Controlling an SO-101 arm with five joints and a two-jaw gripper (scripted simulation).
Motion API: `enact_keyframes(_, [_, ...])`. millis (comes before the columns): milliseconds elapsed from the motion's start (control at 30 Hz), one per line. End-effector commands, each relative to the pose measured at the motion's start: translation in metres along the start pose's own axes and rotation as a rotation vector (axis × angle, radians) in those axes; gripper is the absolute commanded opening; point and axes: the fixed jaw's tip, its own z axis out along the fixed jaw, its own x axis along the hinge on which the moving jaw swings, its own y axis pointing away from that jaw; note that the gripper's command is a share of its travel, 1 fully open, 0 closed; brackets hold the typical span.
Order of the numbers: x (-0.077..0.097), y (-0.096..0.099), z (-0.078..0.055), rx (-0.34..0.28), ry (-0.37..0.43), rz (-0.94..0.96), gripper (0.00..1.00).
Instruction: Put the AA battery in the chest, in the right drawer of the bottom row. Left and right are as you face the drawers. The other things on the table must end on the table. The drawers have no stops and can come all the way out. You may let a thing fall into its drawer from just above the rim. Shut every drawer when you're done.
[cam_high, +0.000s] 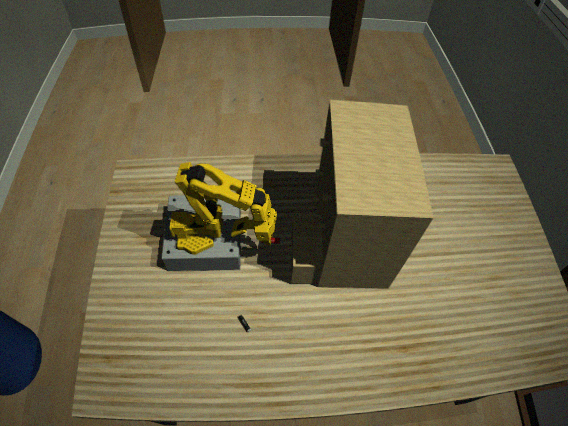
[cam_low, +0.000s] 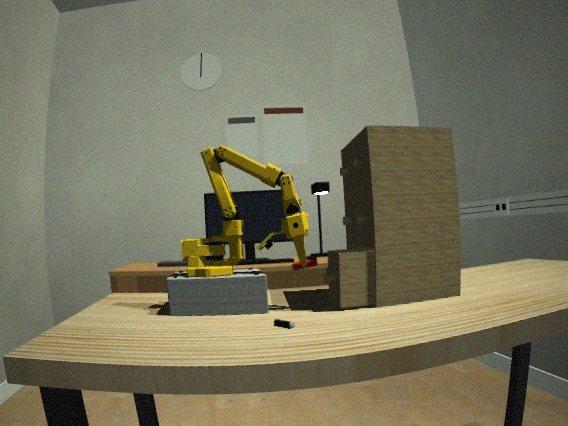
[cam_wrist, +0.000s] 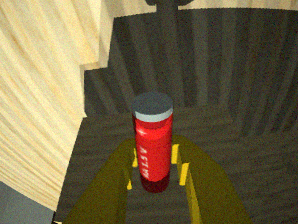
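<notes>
The red AA battery (cam_high: 276, 240) (cam_low: 311, 262) (cam_wrist: 153, 132), marked with lettering, is between the fingers of my gripper (cam_high: 270, 240) (cam_low: 303, 264) (cam_wrist: 156, 162), which is shut on it. It is held above the table, slightly tilted, with its grey end pointing away in the wrist view. The wooden chest (cam_high: 380, 160) (cam_low: 415, 215) stands in front of the arm. Its right bottom drawer (cam_high: 303, 273) (cam_low: 356, 280) is pulled partly out. The gripper is in front of the chest, short of that drawer and to its left. The drawer's inside is hidden.
A small black cylinder with a pale end (cam_high: 244, 323) (cam_low: 284, 324) lies on the wooden table (cam_high: 350, 350) (cam_low: 175, 345), on the right side as one faces the drawers. The arm stands on a grey block (cam_high: 200, 263) (cam_low: 217, 295). The chest casts a dark shadow in front.
</notes>
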Motion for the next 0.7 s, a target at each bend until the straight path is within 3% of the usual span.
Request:
enact_keyframes(0, [-0.001, -0.002, -0.008, 0.003, 0.041, 0.0, 0.0])
enact_keyframes(200, [0.001, -0.002, -0.019, 0.003, 0.107, 0.001, 0.0])
enact_keyframes(367, [0.001, -0.002, -0.019, 0.003, 0.107, 0.001, 0.0])
enact_keyframes(667, [0.004, -0.002, -0.036, 0.004, 0.205, 0.001, 0.0])
